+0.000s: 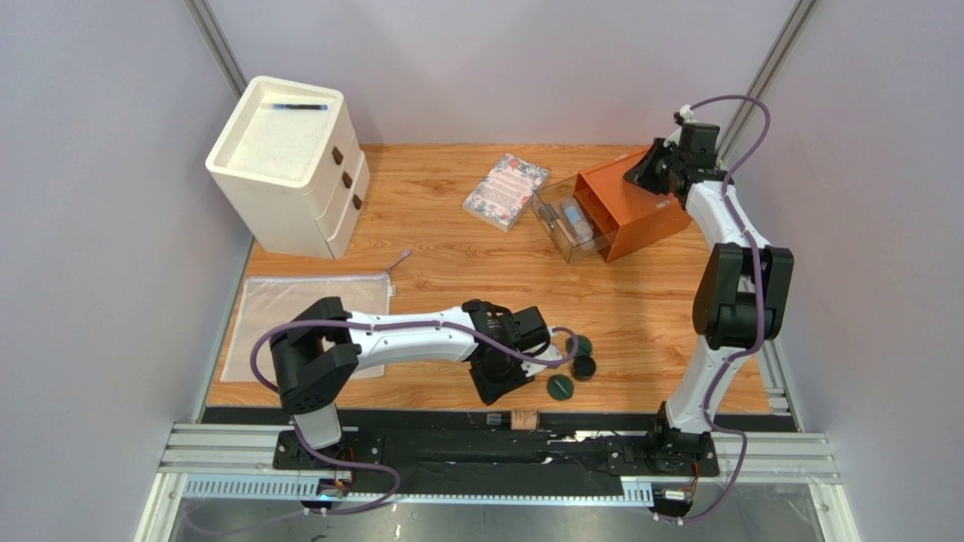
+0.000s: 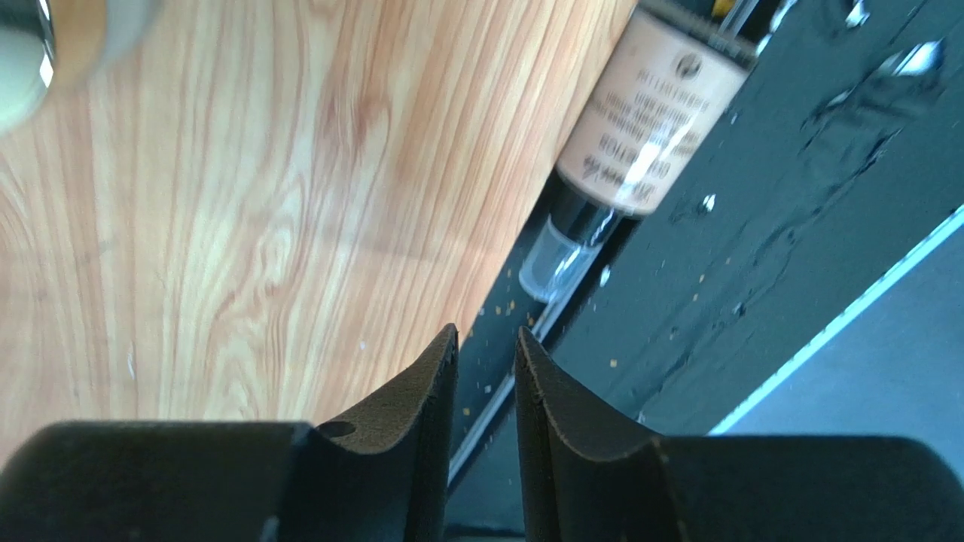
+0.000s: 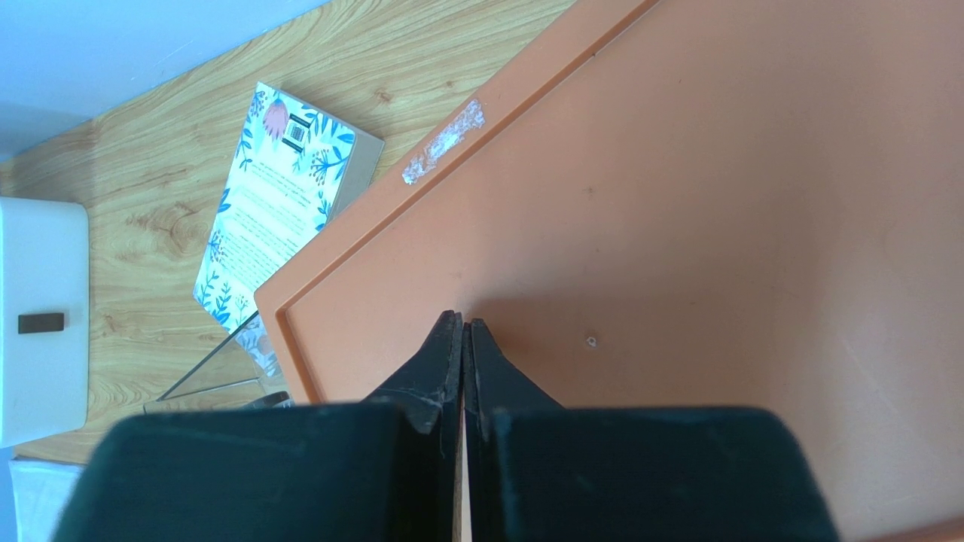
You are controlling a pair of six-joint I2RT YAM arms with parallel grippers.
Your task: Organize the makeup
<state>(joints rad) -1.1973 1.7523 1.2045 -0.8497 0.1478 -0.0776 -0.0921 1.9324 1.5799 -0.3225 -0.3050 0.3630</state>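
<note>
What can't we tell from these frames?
- Clear box contents: too small in top view; orange lid fills right wrist view.
- Left gripper: hidden under its own wrist in top view.
- Corner object, left wrist view: blurred, cut by frame edge.
- Tube label, left wrist view: blurred.

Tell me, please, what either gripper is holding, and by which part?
Nothing is held. The left gripper is slightly open and empty, short of the tube; the right gripper is shut on nothing at the orange box.
</note>
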